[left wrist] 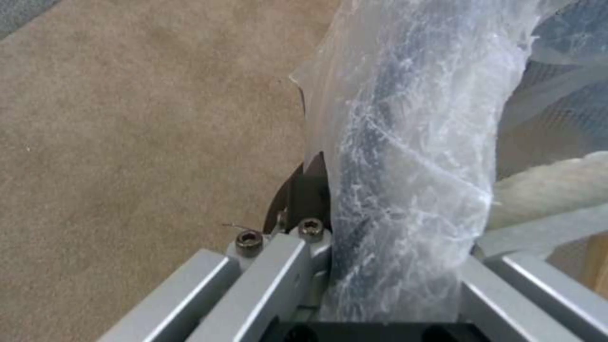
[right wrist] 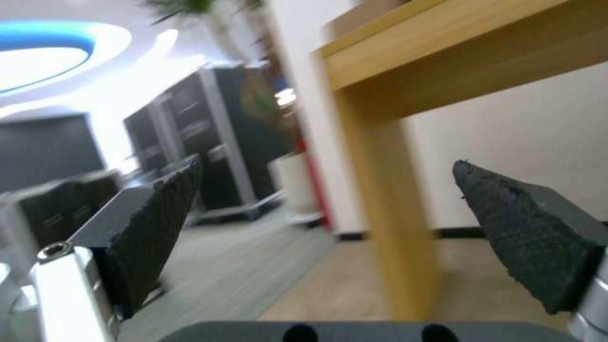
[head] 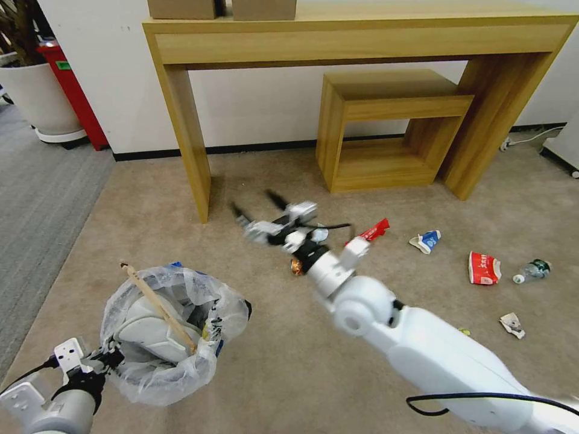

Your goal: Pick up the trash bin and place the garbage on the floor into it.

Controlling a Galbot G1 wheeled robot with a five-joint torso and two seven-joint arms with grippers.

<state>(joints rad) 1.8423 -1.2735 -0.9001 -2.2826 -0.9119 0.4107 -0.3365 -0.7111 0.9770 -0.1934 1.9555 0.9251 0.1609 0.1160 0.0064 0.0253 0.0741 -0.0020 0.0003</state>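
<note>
Left hand (head: 111,355): pinches the bag-lined rim of the trash bin (head: 175,337), held tilted above the beige carpet (head: 151,223).
In the bin: white slipper (head: 151,331) and wooden stick (head: 158,307), just beyond the left hand.
Right hand (head: 256,208): spread wide and empty, raised near the leg of the wooden worktop (head: 187,138).
Litter on the carpet behind the right hand: red wrapper (head: 375,229), blue-white carton (head: 426,240), red-white carton (head: 484,268), clear bottle (head: 532,270).

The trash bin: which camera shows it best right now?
Head view: the whole trash bin shows, bag-lined, a slipper and stick inside, left claw on its rim. Left wrist view shows mostly the clamped liner and carpet.
</note>
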